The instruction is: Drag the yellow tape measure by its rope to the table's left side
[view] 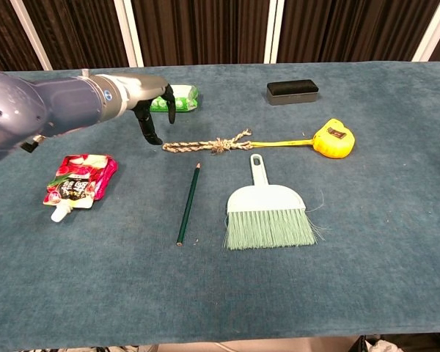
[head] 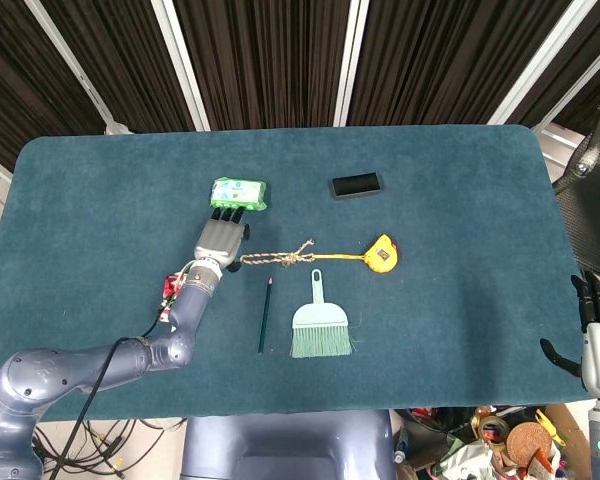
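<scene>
No words, brand names or numbers can be made out in either view. The red pouch (view: 78, 180) at the tabletop's nine o'clock carries dark printed artwork, too small to read. The green packet (head: 239, 193) toward eleven o'clock shows only a pale pattern. The yellow tape measure (view: 333, 139) bears a small dark mark, unreadable.

dark slatted wall panels (head: 270, 60) with white strips behind a teal-covered table (head: 460, 330); cluttered floor below.
</scene>
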